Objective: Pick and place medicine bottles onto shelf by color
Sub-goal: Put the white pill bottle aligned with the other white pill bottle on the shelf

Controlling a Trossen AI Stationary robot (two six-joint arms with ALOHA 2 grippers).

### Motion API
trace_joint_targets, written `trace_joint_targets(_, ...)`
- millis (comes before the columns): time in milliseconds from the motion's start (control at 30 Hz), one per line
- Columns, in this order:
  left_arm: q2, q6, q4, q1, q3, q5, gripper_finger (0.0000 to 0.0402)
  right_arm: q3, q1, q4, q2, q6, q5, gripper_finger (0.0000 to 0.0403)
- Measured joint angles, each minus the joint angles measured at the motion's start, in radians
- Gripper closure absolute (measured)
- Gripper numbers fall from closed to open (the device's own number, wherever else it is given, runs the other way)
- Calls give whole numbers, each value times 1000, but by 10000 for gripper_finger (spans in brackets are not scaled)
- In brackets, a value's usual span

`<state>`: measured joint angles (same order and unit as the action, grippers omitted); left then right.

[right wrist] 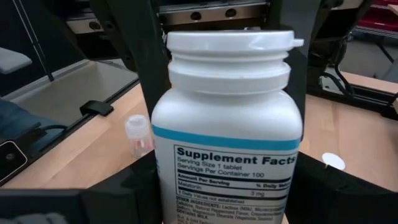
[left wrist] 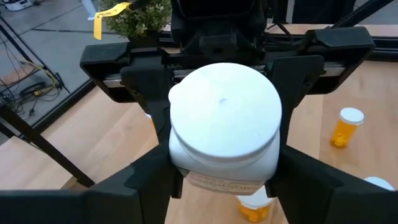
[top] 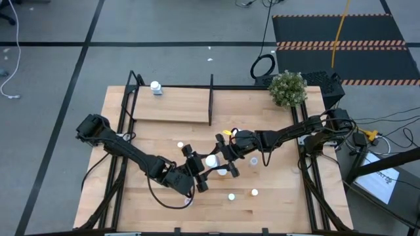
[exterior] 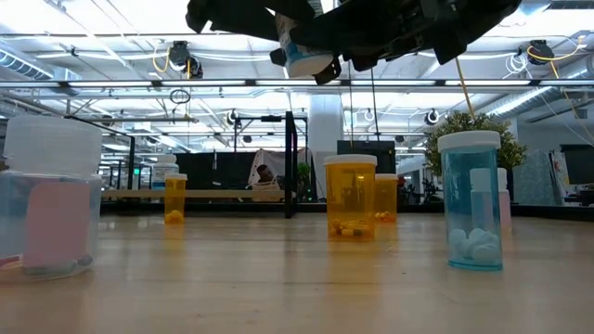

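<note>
A white medicine bottle (top: 211,160) with a blue band and a "Supplement Facts" label (right wrist: 230,162) is held high over the table's middle, between both grippers. My left gripper (top: 202,168) comes from the near left and my right gripper (top: 222,157) from the far right; both are shut on the bottle. In the low view the bottle (exterior: 302,54) is well above the tabletop. The shelf (top: 170,105) stands at the far left with one white bottle (top: 155,87) on its plank. My left gripper pinches the bottle's body below the cap (left wrist: 186,169) between its two fingers, one on each side. The fingers come slanting from the table's near left. The bottle is lifted clear, its cap (left wrist: 224,106) facing my left wrist camera. My right gripper pinches the bottle's body at label height (right wrist: 163,180) between its two fingers, one on each side. The fingers come from the table's far right, opposite my left gripper. The bottle is clear of the table.
Loose bottles stand on the table below: orange ones (exterior: 351,195) (exterior: 175,197), a pale blue one (exterior: 469,199), a clear one (exterior: 51,204), and small ones near the front (top: 231,196) (top: 254,192). A black divider (top: 210,98) ends the shelf; a plant (top: 287,88) stands far right.
</note>
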<state>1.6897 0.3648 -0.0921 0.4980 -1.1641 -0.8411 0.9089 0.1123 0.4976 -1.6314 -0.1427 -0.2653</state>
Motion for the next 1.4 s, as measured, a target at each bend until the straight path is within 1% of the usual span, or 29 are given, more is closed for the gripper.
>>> trace_joint_targets(133,0,0,0,0,0,3,144,0,0,0,0,3,0,165)
trace_joint_targets(367,0,-4,-1,0,0,26,162,0,0,-4,0,4,1,165)
trace_joint_targets(500,0,-4,-2,0,0,28,164,0,0,-3,0,4,6,165)
trace_joint_targets(733,0,-16,-7,-1,0,23,161,-1,3,-7,0,18,64,161)
trace_joint_targets(833,-2,-15,-13,-1,0,7,161,-1,2,-26,10,30,85,144)
trace_joint_targets(967,-3,-15,-13,-1,0,-6,161,-1,7,-82,49,46,137,105)
trace_joint_targets(1067,-10,-17,-16,-2,0,-9,161,-1,9,-146,88,56,168,76)
trace_joint_targets(1167,-23,-4,-30,-9,0,-8,161,-1,13,-216,135,78,174,52)
trace_joint_targets(1267,-46,30,-83,-11,0,-15,161,0,13,-297,180,104,190,41)
trace_joint_targets(1400,-88,104,-183,-20,0,-55,161,0,13,-425,254,98,297,39)
